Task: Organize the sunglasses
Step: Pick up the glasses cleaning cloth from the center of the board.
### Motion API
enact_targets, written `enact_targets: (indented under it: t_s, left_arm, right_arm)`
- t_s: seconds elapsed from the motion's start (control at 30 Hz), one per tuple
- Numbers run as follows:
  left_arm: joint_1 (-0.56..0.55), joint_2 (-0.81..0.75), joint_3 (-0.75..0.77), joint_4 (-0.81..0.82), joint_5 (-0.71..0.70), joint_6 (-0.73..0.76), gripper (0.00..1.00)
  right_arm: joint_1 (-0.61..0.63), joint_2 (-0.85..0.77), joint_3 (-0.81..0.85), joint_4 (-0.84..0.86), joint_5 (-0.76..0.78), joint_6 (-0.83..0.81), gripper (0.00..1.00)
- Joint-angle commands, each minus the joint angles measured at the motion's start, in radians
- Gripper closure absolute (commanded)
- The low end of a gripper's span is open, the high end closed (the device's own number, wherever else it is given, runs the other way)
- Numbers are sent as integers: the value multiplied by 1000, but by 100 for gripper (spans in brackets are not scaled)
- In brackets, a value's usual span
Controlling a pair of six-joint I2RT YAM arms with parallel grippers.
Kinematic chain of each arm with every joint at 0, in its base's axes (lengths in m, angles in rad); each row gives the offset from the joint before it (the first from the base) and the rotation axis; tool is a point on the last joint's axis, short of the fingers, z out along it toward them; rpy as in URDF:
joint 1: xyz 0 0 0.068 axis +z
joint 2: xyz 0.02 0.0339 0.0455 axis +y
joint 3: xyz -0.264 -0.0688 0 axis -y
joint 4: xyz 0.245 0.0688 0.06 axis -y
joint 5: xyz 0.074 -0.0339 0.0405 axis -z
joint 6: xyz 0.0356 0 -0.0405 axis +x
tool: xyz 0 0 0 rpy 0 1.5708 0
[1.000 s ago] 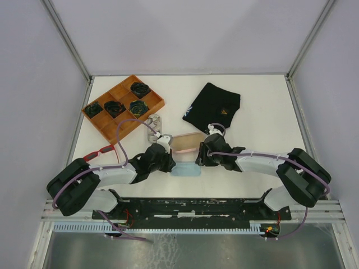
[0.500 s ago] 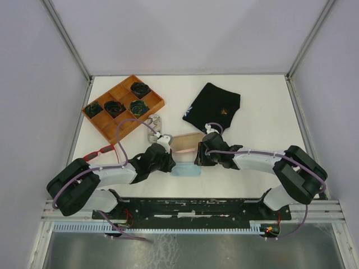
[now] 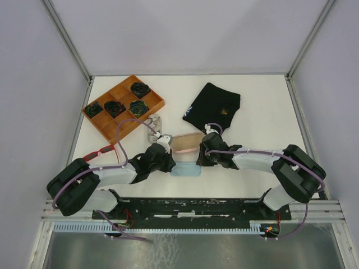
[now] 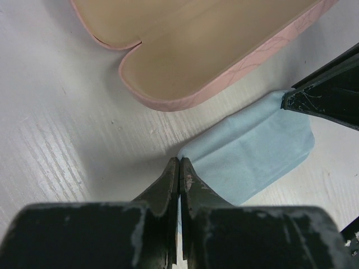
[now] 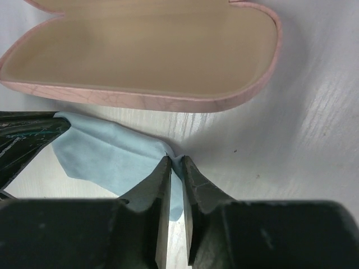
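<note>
Right hand point(image 5: 176, 160) tighter on blue cloth point(image 5: 106, 154), wrist-view only

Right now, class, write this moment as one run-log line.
left hand: pinching blue cloth | right hand: pinching cloth's other end | pink glasses case: open, beside cloth

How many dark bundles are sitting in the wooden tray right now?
4 dark bundles in the wooden tray: one in the far compartment, three side by side across its middle. None looks hidden.
</note>
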Motion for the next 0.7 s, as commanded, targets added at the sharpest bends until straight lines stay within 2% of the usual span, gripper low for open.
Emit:
enact_targets:
  t_s: [0.0, 0.33, 0.67]
  left_arm:
    - [1, -7, 8, 16, 8, -1, 97]
    - [1, -28, 9, 40, 61, 21, 97]
    - [0, -138, 27, 15, 72, 44, 97]
  right_arm:
    - [3, 18, -7, -19, 28, -12, 82]
    - [4, -43, -59, 116, -28, -46, 100]
    - [4, -203, -42, 51, 23, -116, 100]
